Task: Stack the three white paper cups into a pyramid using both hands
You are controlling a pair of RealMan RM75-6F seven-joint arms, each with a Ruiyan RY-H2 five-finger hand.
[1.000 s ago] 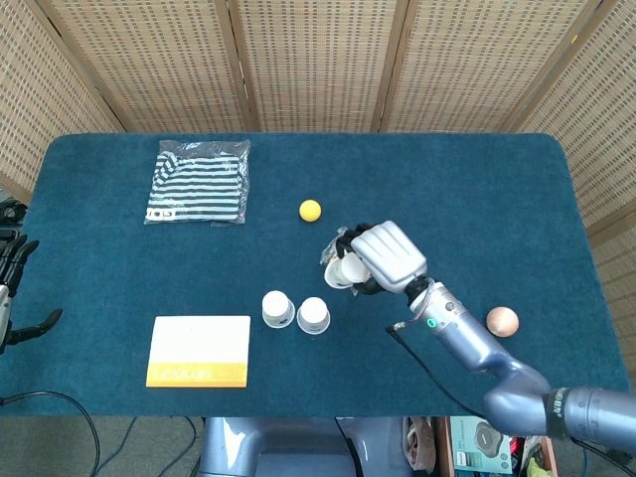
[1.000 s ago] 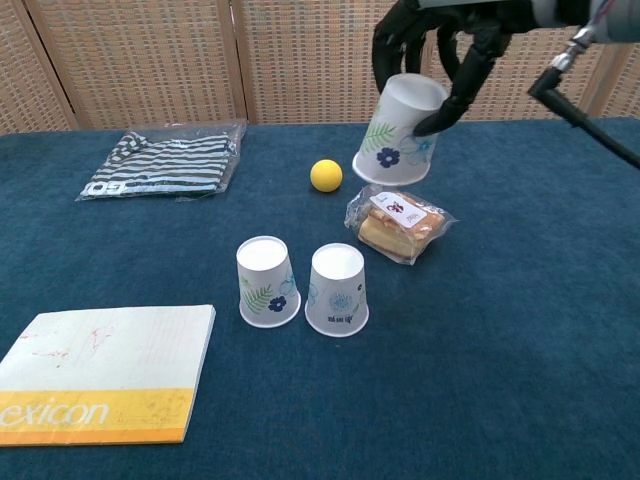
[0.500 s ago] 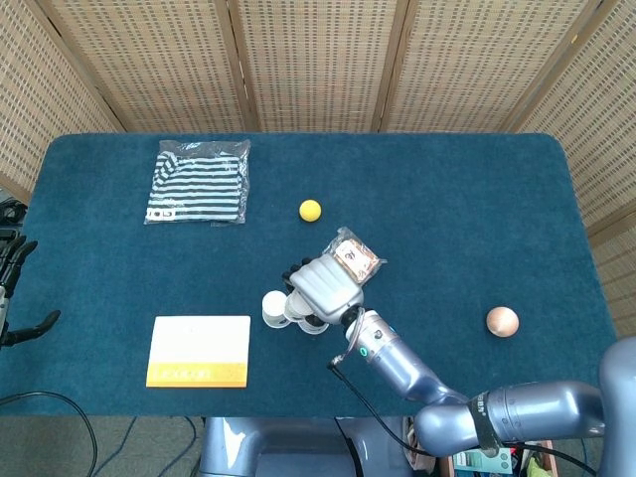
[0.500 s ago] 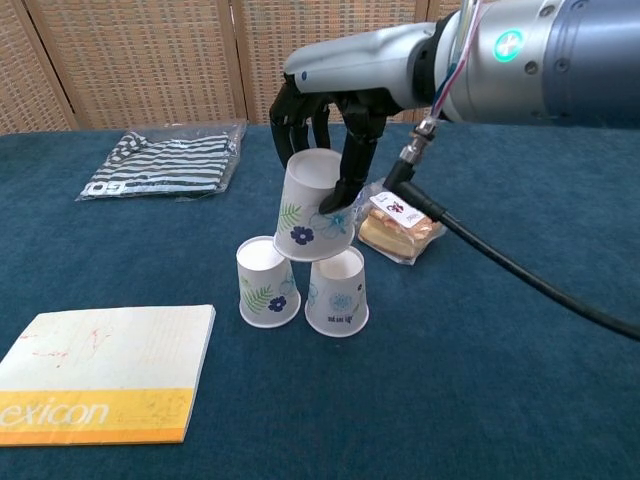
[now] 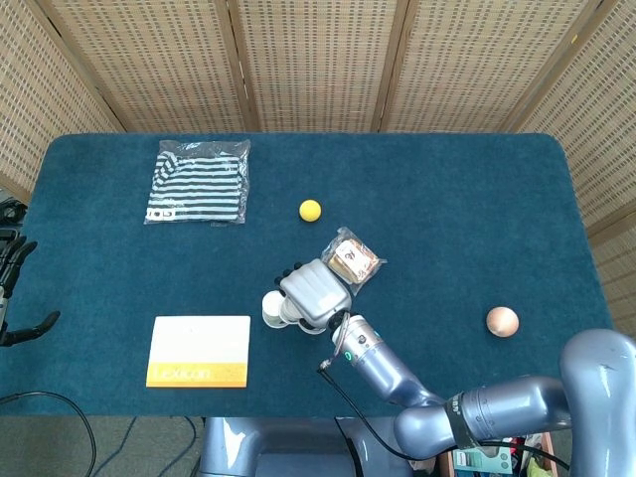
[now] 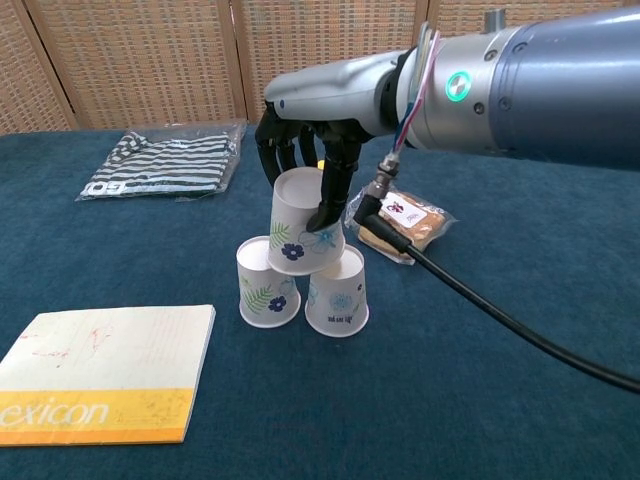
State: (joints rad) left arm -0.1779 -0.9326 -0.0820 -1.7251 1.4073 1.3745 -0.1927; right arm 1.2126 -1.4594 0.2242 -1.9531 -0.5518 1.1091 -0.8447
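Note:
Two white paper cups with blue flower prints stand upside down side by side, the left cup (image 6: 268,283) and the right cup (image 6: 337,292). The third cup (image 6: 303,227), also upside down, sits over the gap between them, touching their tops. My right hand (image 6: 305,140) holds it from above, fingers wrapped around its upper part. In the head view the right hand (image 5: 313,290) hides most of the cups; only parts of them show. My left hand (image 5: 12,260) stays at the table's far left edge, fingers apart and holding nothing.
A wrapped snack (image 6: 403,222) lies just right of the cups, under the right arm. A yellow ball (image 5: 310,210) and a bagged striped cloth (image 5: 198,183) lie further back. A yellow and white book (image 6: 100,372) lies front left. A tan egg (image 5: 502,321) sits far right.
My right hand carried the third cup from above the snack leftward and down onto the two standing cups. The left hand has not moved.

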